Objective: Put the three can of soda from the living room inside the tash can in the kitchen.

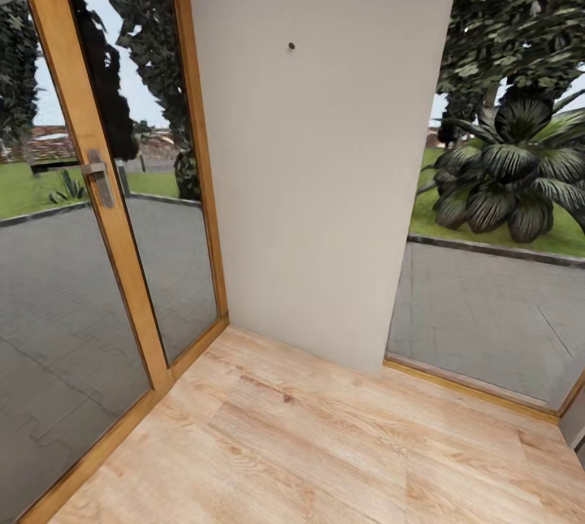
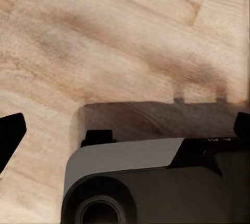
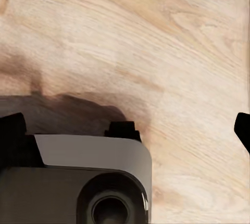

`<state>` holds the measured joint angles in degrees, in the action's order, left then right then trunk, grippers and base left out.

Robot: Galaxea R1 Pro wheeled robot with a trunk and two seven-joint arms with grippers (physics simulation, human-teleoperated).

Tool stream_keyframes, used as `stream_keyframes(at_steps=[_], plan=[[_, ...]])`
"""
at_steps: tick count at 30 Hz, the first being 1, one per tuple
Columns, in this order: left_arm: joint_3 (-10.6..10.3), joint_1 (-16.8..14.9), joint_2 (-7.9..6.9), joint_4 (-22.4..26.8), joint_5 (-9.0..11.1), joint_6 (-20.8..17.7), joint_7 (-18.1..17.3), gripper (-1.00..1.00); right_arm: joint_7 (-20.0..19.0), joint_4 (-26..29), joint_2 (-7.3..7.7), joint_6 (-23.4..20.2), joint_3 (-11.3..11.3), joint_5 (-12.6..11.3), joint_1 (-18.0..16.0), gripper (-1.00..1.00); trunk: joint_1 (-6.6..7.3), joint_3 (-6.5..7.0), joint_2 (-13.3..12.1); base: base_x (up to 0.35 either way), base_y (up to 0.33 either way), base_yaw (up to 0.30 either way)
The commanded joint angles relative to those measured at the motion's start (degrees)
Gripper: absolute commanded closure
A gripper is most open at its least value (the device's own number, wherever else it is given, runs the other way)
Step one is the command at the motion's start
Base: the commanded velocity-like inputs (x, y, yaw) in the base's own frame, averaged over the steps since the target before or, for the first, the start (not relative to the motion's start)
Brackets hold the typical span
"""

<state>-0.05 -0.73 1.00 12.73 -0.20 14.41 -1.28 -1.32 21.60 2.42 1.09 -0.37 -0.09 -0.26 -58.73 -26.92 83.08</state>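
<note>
While the head camera faces a corner of the living room, we record the following from left to right. At the left stands a wood-framed glass door [image 1: 85, 207] with a metal lever handle [image 1: 97, 175] on its middle stile; through the panes we see grey paving, a strip of lawn and dark trees. Next comes a plain pale wall panel [image 1: 325, 166], bearing one small dark spot high up. To its right a second glazed opening [image 1: 496, 207] looks onto paving, grass and a broad-leaved plant [image 1: 508, 179] under a tree. A light wood floor [image 1: 325, 443] runs across the foreground and meets the door frame and the wall base.

No soda can and no bin appears in any of the three views, so we cannot state where they are.

From the left wrist camera we note the left gripper [image 2: 125, 130] held above the plank floor: its two dark fingertips [image 2: 10, 135] sit at opposite edges of the picture, spread wide, with nothing between them except floor and part of the robot's grey base [image 2: 125, 182] below.

From the right wrist camera the right gripper [image 3: 127, 127] reads the same: fingertips [image 3: 242, 127] far apart, nothing grasped, floor and the grey housing [image 3: 78, 182] underneath, with a soft shadow beside it.
</note>
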Motion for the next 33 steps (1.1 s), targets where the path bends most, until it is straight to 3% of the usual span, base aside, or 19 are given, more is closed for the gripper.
stream_keyframes(at_steps=[1, 7, 8, 11, 12, 16, 18, 23, 24, 25, 27, 28, 33], plan=[[0.1, 0.0, -0.01, 1.6, 0.0, -0.2, 0.0, -1.0, -0.2, 1.2, 0.03, 0.0, 0.0, 0.0, 0.0, -1.0, 0.0, 0.0, 0.0, 0.0, 0.0, 0.0], [0.2, 0.1, -0.04, 11.8, 0.2, -3.0, -0.1, -1.0, -2.3, 7.6, 0.13, 0.0, -0.2, 0.0, 0.1, -1.0, 0.0, 0.0, 0.0, 0.0, 0.0, 0.0], [0.2, 0.1, -0.08, 18.5, 0.2, -4.9, -0.2, -1.0, -3.9, 11.8, 0.13, -0.1, -0.2, 0.0, 0.2, -1.0, 0.0, 0.0, 0.0, 0.0, 0.0, 0.0], [0.1, 0.2, -0.08, 26.6, 0.3, -6.0, -0.8, -1.0, -5.6, 17.0, 0.13, -0.2, -0.2, 0.0, 0.3, -1.0, 0.0, 0.0, 0.0, 0.0, 0.0, 0.0], [0.1, 0.6, -0.01, 32.2, 0.4, -6.7, -1.5, -1.0, -6.6, 20.8, 0.13, -0.3, -0.2, 0.0, 0.4, -1.0, 0.0, 0.0, 0.0, 0.0, 0.0, 0.0], [-0.1, 2.0, 0.02, 45.5, 0.4, -9.2, -4.1, -1.0, -7.7, 30.4, 0.08, -0.5, -0.2, 0.1, 0.5, -1.0, 0.0, 0.0, 0.0, 0.0, 0.0, 0.0], [0.0, 2.7, -0.03, 53.1, 0.5, -11.6, -5.8, -1.0, -8.0, 39.7, 0.08, -0.6, -0.2, 0.4, 0.5, -1.0, 0.0, 0.0, 0.0, 0.0, 0.0, 0.0], [0.2, 3.0, -0.17, 57.5, 1.7, -13.2, -7.1, -1.0, -8.0, 49.7, 0.24, -0.7, -0.9, 0.5, 0.8, -1.0, 0.0, 0.0, 0.0, 0.0, 0.0, 0.0], [0.2, 3.0, -0.44, 57.4, 3.0, -13.3, -7.8, -1.0, -8.3, 51.7, 0.52, -0.7, -2.4, 0.4, 1.4, -1.0, 0.0, 0.0, 0.0, 0.0, 0.0, 0.0], [0.3, 3.0, -1.23, 55.4, 4.8, -12.9, -9.0, -1.0, -9.6, 52.1, 1.29, -0.7, -5.6, 0.3, 2.2, -1.0, 0.0, 0.0, 0.0, 0.0, 0.0, 0.0], [0.3, 3.0, -2.21, 53.0, 6.3, -11.9, -10.0, -1.0, -12.0, 50.7, 2.38, -0.6, -9.5, 0.1, 2.8, -1.0, 0.0, 0.0, 0.0, 0.0, 0.0, 0.0], [0.3, 3.0, -2.86, 51.2, 7.3, -10.8, -10.8, -1.0, -14.8, 48.6, 3.31, -0.6, -13.0, 0.0, 3.2, -1.0, 0.0, 0.0, 0.0, 0.0, 0.0, 0.0], [0.3, 2.9, -3.62, 47.8, 8.3, -9.3, -11.6, -1.0, -19.4, 44.5, 4.12, -0.5, -17.9, 0.0, 3.4, -1.0, 0.0, 0.0, 0.0, 0.0, 0.0, 0.0]])
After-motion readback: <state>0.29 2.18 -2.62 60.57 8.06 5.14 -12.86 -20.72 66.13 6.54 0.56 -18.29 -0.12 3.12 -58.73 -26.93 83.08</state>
